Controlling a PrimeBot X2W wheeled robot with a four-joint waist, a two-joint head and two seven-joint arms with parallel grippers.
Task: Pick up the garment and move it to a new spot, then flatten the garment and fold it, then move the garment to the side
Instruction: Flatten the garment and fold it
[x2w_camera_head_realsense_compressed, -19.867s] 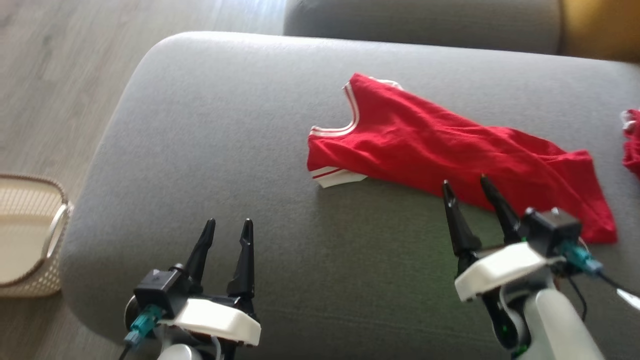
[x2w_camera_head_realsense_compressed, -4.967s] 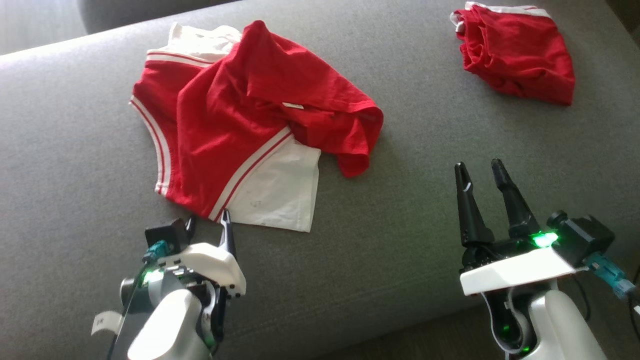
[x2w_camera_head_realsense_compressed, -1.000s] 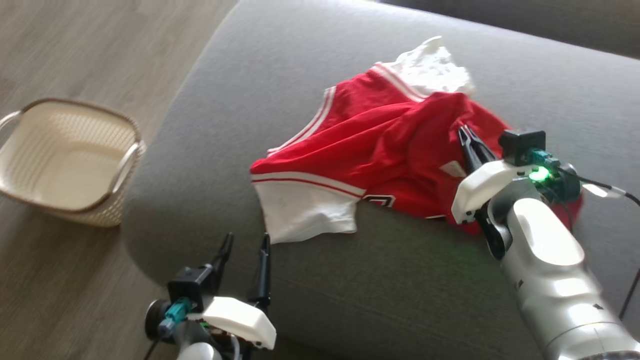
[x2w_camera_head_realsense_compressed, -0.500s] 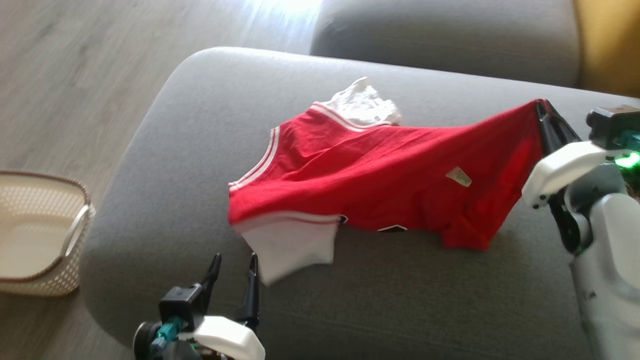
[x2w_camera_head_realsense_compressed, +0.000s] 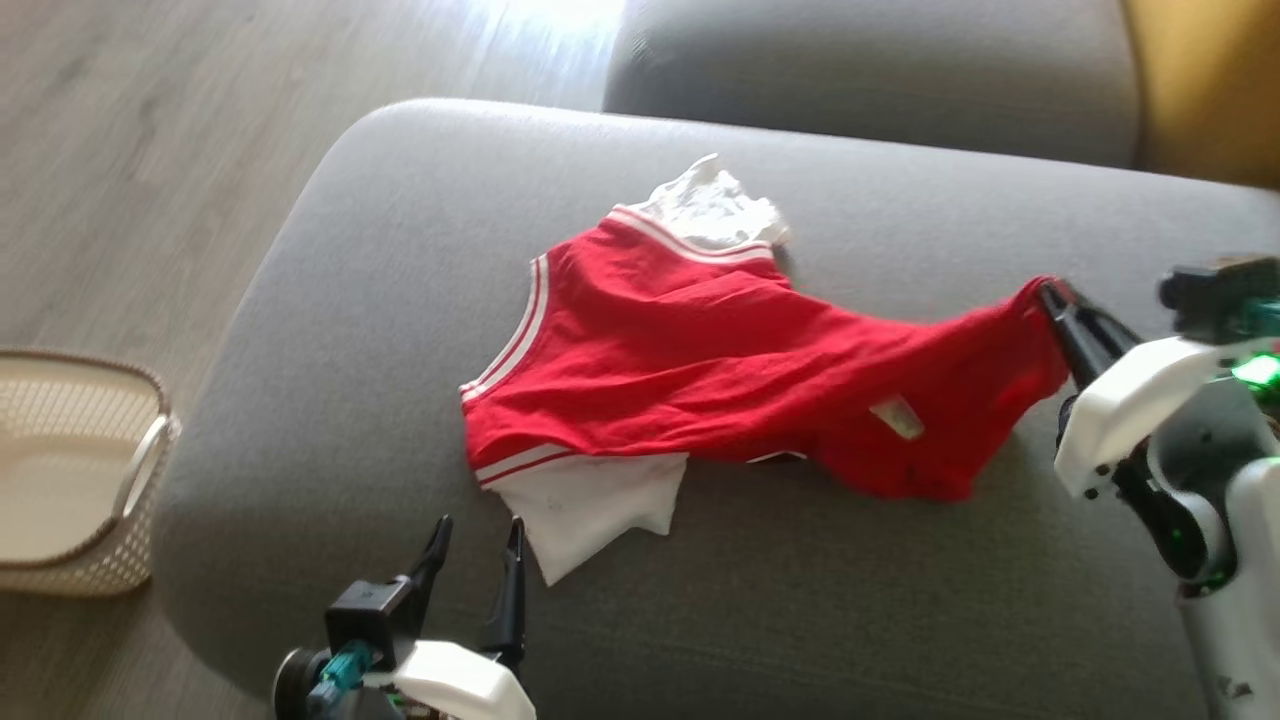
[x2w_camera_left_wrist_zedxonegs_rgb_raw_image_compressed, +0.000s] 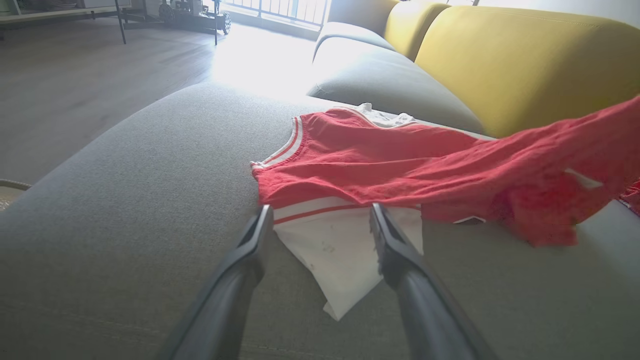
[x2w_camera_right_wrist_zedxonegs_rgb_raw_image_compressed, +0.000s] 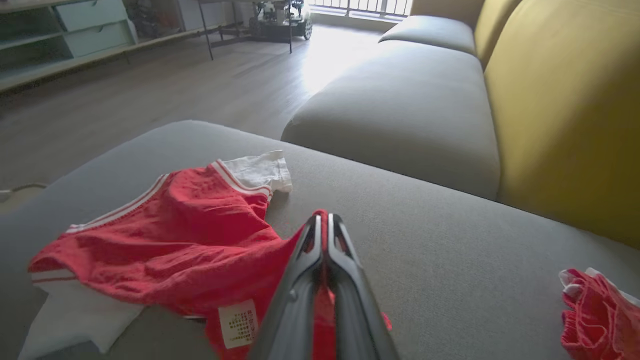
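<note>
A red garment (x2w_camera_head_realsense_compressed: 700, 380) with white sleeves and striped trim lies stretched across the grey sofa seat (x2w_camera_head_realsense_compressed: 400, 300). My right gripper (x2w_camera_head_realsense_compressed: 1048, 292) is shut on the garment's red hem at the right and holds that end off the cushion. Red cloth is pinched between its fingers (x2w_camera_right_wrist_zedxonegs_rgb_raw_image_compressed: 330, 250), with a white label (x2w_camera_right_wrist_zedxonegs_rgb_raw_image_compressed: 239, 322) hanging beside them. My left gripper (x2w_camera_head_realsense_compressed: 476, 534) stands open just in front of the near white sleeve (x2w_camera_head_realsense_compressed: 590, 505). That sleeve (x2w_camera_left_wrist_zedxonegs_rgb_raw_image_compressed: 340, 255) lies between and beyond its fingertips (x2w_camera_left_wrist_zedxonegs_rgb_raw_image_compressed: 319, 214), untouched.
A cream basket (x2w_camera_head_realsense_compressed: 70, 470) sits on the wooden floor at the left. A second red garment (x2w_camera_right_wrist_zedxonegs_rgb_raw_image_compressed: 595, 307) lies bunched on the seat to the right. Yellow back cushions (x2w_camera_left_wrist_zedxonegs_rgb_raw_image_compressed: 525, 60) rise behind the seat, and another grey seat (x2w_camera_head_realsense_compressed: 870, 60) lies farther back.
My right gripper has pulled the garment's hem out to the right and then lowered it, stretching the bunched cloth along the seat. The camera has shifted too. The left gripper stays open.
</note>
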